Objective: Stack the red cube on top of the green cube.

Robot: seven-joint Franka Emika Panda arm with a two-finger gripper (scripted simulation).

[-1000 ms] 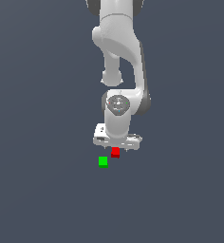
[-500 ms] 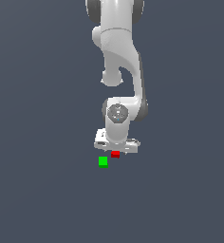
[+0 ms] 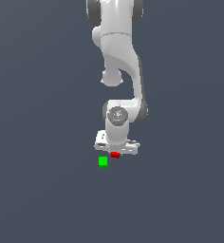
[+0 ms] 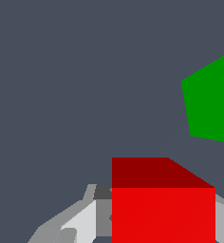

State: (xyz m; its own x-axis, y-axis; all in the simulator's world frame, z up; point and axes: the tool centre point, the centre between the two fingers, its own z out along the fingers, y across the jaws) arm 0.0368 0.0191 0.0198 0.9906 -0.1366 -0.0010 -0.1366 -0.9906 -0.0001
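Because the red cube point(image 4: 163, 204) must be carried onto the green cube point(image 3: 103, 162), I have my gripper point(image 3: 116, 153) lowered over it, fingers point(image 4: 80, 223) flanking it. Whether they are clamped yet I cannot tell. The green cube sits just beside, on the exterior view's left, apart from the red.
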